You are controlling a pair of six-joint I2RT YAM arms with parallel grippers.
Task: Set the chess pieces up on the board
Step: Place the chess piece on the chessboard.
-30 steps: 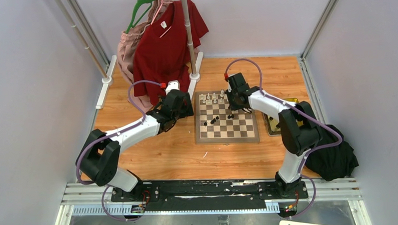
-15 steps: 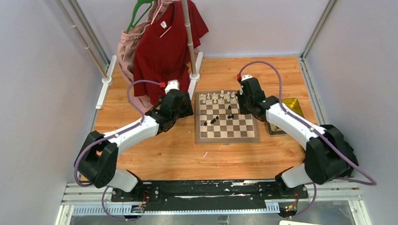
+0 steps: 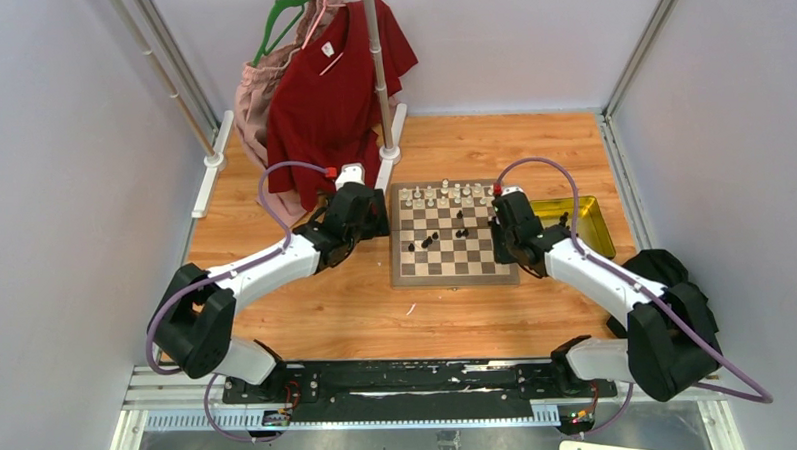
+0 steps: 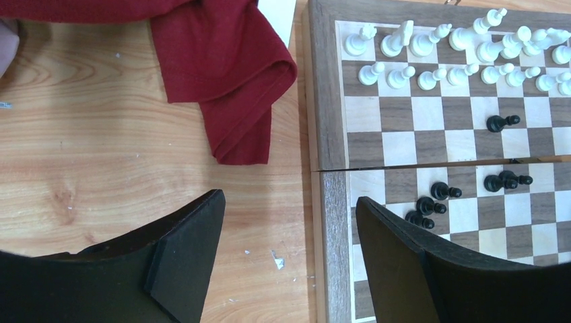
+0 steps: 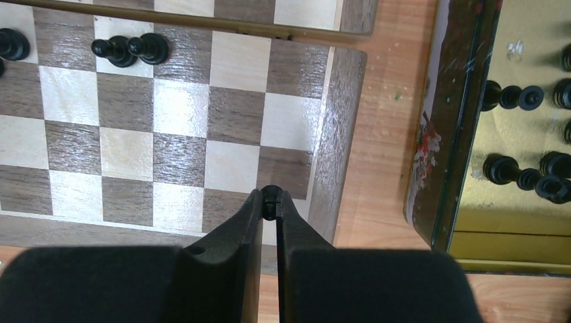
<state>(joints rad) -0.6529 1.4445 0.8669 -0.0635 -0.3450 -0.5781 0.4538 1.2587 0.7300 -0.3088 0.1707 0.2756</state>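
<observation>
Pressed together on a black piece at the right fingers [image 5: 252, 222]; just beneath, the board [image 5: 340, 134] edge; off to their right, tray [image 5: 448, 134] holding black pieces [image 5: 501, 169]. Spread wide and empty at the left fingers [image 4: 188, 249]; ahead of them, white pieces [image 4: 396, 42] ranked in two rows. Seemingly mid-placement; next, lower the black piece onto the board, open.

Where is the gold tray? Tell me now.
In the top view, the gold tray sits at the right, beside the board and its right edge, with black pieces inside.
</observation>
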